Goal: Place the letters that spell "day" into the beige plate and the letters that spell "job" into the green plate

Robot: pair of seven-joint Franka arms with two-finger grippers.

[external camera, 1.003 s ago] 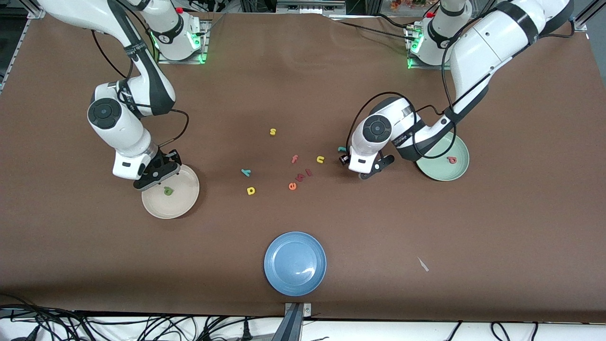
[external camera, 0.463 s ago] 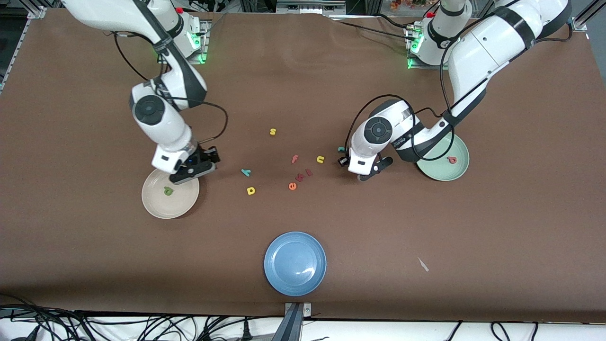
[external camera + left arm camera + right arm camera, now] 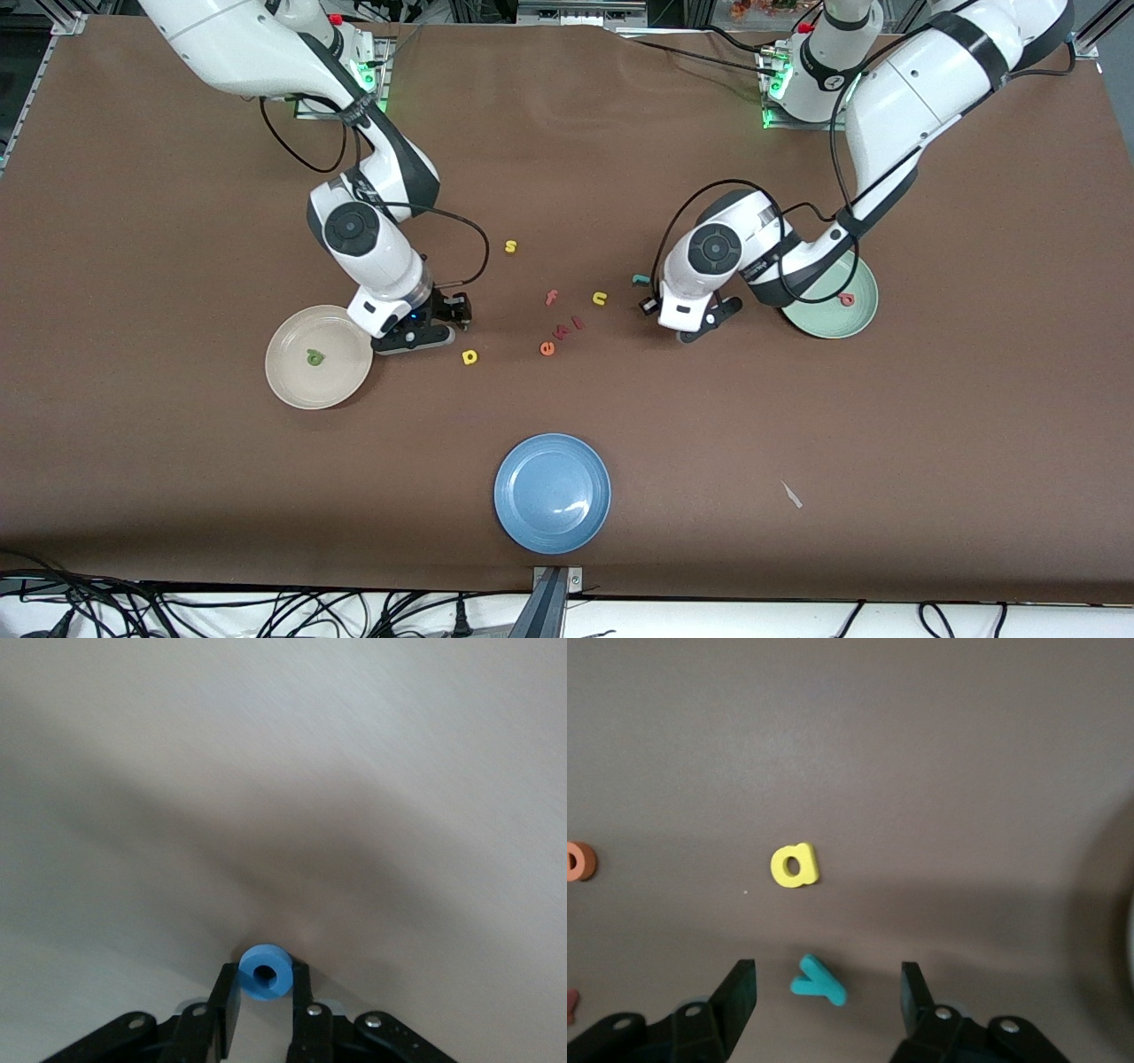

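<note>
- The blue plate (image 3: 552, 493) lies lowest, in the bottom centre of the front view.
- The beige plate (image 3: 341, 377) sits at mid-height toward the right arm's end, with the olive d (image 3: 314, 358) in it.
- The yellow a (image 3: 469, 357) lies on the table near that plate, toward the centre; the orange e (image 3: 547, 348) lies just past it toward the left arm's end.
- The right gripper (image 3: 826, 973) hangs over the teal y (image 3: 818, 981), just above the a. Its fingers are spread wide on either side of the y, not touching it.
- The left gripper (image 3: 266, 992) is beside the green plate (image 3: 864, 323). Its fingers are pressed against both sides of the blue o (image 3: 267, 972).
- The pinkish-red b (image 3: 847, 299) lies in the green plate.
- The yellow u (image 3: 600, 299) and pink f (image 3: 551, 297) lie in the centre. The teal j (image 3: 640, 280) lies just beside the left arm's hand.
- The yellow s (image 3: 510, 246) lies highest of the letters.
</note>
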